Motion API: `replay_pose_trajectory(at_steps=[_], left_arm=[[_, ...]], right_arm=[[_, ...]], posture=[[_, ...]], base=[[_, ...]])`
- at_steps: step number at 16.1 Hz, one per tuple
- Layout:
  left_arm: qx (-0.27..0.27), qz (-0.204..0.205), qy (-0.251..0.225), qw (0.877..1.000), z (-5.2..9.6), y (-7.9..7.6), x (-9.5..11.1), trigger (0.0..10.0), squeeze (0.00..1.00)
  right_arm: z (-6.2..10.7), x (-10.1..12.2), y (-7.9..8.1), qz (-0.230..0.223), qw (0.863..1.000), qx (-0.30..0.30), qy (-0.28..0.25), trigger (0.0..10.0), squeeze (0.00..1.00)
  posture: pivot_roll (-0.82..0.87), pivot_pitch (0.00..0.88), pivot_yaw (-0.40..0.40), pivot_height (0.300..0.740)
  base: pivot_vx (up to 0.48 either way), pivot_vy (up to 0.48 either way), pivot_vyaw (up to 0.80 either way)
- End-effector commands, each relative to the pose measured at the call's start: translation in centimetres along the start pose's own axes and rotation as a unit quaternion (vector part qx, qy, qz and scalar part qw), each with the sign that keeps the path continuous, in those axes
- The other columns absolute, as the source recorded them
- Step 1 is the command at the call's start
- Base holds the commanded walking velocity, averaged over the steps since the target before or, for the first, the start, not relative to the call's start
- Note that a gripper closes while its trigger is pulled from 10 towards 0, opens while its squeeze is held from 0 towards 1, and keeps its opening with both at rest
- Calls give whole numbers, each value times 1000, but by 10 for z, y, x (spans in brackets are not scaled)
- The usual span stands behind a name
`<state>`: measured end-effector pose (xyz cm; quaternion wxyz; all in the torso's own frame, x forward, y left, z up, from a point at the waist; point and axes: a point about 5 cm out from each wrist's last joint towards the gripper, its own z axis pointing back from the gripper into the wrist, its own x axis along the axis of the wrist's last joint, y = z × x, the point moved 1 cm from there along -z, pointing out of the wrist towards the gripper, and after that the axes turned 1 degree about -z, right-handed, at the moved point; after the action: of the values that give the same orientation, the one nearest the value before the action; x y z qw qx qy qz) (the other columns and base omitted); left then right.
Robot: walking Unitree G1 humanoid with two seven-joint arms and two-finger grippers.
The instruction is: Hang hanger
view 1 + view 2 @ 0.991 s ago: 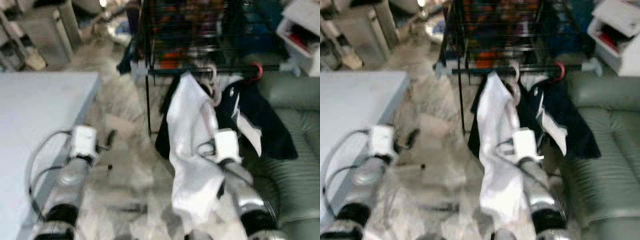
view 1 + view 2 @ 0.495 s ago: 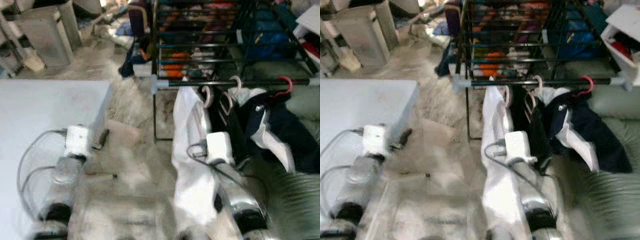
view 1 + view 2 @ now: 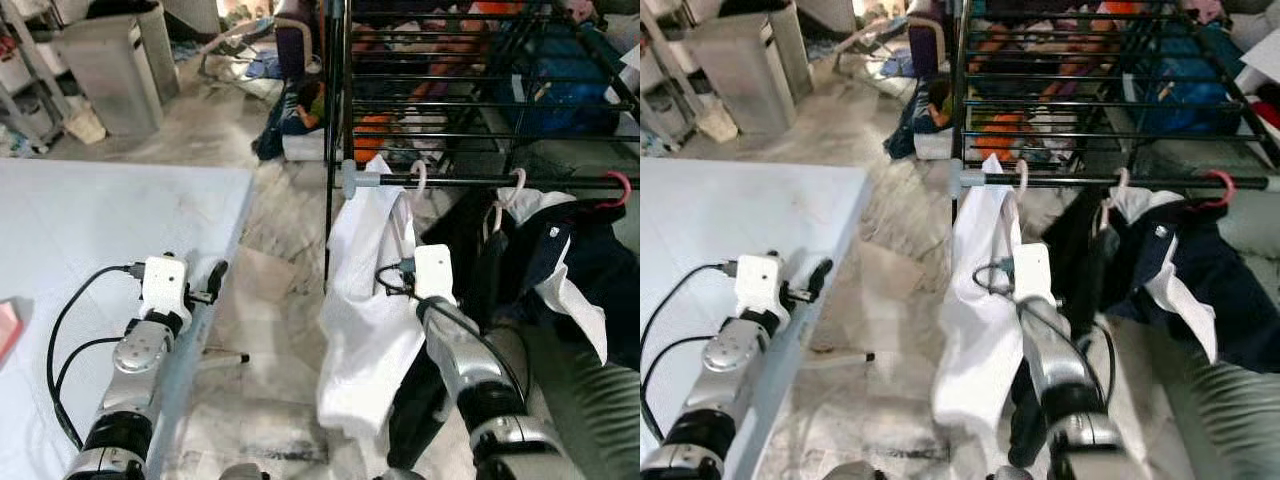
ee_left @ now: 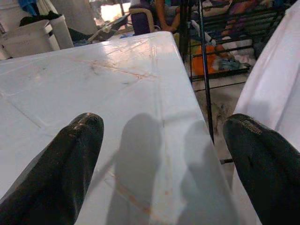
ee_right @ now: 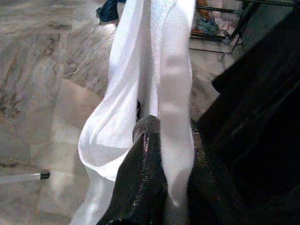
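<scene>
Left pincer [image 4: 161,154] spread wide and holding nothing, poised over the white desk [image 3: 70,230]. Right pincer [image 5: 168,154] pinched together on a fold of the white shirt [image 3: 365,300], beside dark clothes. Hanger [image 3: 418,180] already hooked on the rack rail [image 3: 480,181], near its left end, shirt draped beneath. Risk as judged: pulling away with cloth clamped could drag the hook off the rail's end or tug the shirt off its hanger.

table [image 3: 90,230] left | rack [image 3: 480,100] ahead-right | shirt [image 3: 365,290] on rail [image 3: 480,181]
</scene>
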<state>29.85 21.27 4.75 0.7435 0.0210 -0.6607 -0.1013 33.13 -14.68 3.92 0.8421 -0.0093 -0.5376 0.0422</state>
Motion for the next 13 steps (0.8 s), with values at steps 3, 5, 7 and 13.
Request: replay_pose_trajectory(at_steps=[3,5,7,13], left_arm=[[-1,-10,5,1000,11,7,-2,10000,0],[3,-16,10,1000,18,13,-4,10000,0],[-1,-18,13,1000,19,12,-3,10000,0],[-9,-20,19,1000,16,9,-1,10000,0]], right_arm=[[-18,37,26,23,1000,16,0,10000,0],[-23,39,26,34,998,32,34,10000,0],[-24,30,1,-16,997,-6,69,10000,0],[-21,17,-9,-23,988,-6,153,10000,0]], posture=[[45,0,18,740],[68,0,19,740],[66,0,23,740],[53,0,27,740]], base=[[0,0,0],[0,0,0],[0,0,0],[0,0,0]])
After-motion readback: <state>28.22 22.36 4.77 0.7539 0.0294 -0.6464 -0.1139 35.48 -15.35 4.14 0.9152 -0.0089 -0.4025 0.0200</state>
